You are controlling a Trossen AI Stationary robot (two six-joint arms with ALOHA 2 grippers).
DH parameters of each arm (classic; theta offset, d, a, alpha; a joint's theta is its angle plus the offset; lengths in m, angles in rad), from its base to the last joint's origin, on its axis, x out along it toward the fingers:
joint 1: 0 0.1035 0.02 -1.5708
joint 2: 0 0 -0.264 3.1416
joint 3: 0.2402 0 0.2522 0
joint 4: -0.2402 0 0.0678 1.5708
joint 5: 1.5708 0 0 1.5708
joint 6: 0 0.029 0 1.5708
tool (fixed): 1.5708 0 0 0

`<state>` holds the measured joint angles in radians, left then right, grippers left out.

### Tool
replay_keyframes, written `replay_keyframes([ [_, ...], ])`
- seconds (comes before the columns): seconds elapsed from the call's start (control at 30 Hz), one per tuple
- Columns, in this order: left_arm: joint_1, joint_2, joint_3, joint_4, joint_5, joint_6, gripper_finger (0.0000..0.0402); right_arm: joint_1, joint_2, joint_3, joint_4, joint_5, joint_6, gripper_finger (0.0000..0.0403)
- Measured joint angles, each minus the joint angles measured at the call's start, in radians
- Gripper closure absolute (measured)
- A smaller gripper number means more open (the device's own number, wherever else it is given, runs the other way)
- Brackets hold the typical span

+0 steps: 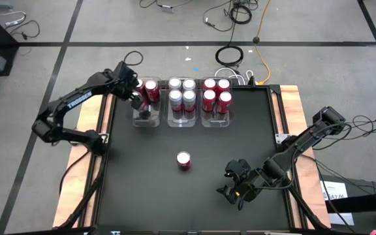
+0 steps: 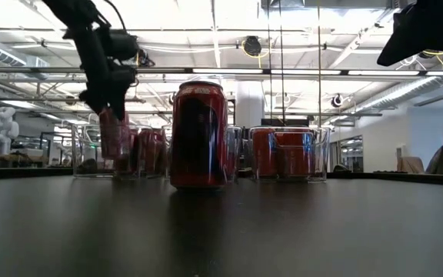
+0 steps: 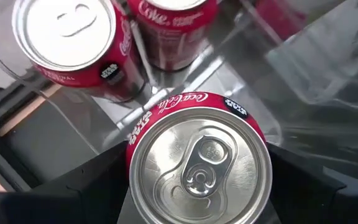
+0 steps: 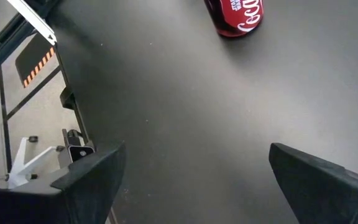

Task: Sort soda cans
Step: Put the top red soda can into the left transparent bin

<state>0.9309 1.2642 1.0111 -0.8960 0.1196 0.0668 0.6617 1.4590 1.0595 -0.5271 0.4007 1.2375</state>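
Observation:
Three clear bins stand in a row at the far side. The left bin (image 1: 136, 121) holds two red soda cans (image 1: 150, 89), the middle one (image 1: 182, 121) silver cans (image 1: 182, 93), and the right one (image 1: 217, 123) red cans (image 1: 217, 94). My left gripper (image 1: 138, 103) hangs over the left bin's near half, shut on another red can (image 3: 199, 165). A lone red can (image 1: 183, 160) stands upright on its base mid-table. My right gripper (image 1: 235, 188) waits open near the table's front right, nothing between its fingers (image 4: 92, 180). My left gripper pinches the red can by two opposite sides of its body (image 3: 132, 144), just below the silver top, between its two fingers (image 3: 79, 190). The fingers slant down from above. The can (image 2: 114, 135) hangs nearly upright below them, clear of the bin's floor.
The bins take up the far middle of the black mat (image 1: 253, 130). The lone can stands between the two arms. Wooden table edges (image 1: 291, 111) frame the mat on both sides, and cables lie on the floor beyond the far edge.

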Motion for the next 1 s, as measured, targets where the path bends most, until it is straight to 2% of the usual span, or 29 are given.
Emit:
replay_keyframes([
  [0.27, 0.029, 0.114, -0.002, 0.053, -0.004, 0.019, 0.0075, 0.0, 0.0, 0.0, 0.0, 0.0, 0.037, 0.0017],
  [0.37, 0.031, 0.136, -0.002, 0.063, -0.058, 0.018, 0.0075, 0.0, 0.0, 0.0, 0.0, 0.0, 0.05, 0.0016],
  [0.53, 0.031, 0.149, -0.001, 0.057, -0.11, 0.018, 0.0074, 0.0, 0.0, 0.0, 0.0, 0.0, 0.055, 0.0016],
  [0.77, 0.031, 0.151, 0.0, 0.06, -0.113, 0.018, 0.0074, -0.002, 0.0, 0.0, -0.001, 0.001, 0.037, 0.0016],
  [1.0, 0.031, 0.151, 0.0, 0.068, -0.119, 0.018, 0.0074, -0.002, 0.0, 0.0, 0.0, 0.047, 0.054, 0.0016],
])
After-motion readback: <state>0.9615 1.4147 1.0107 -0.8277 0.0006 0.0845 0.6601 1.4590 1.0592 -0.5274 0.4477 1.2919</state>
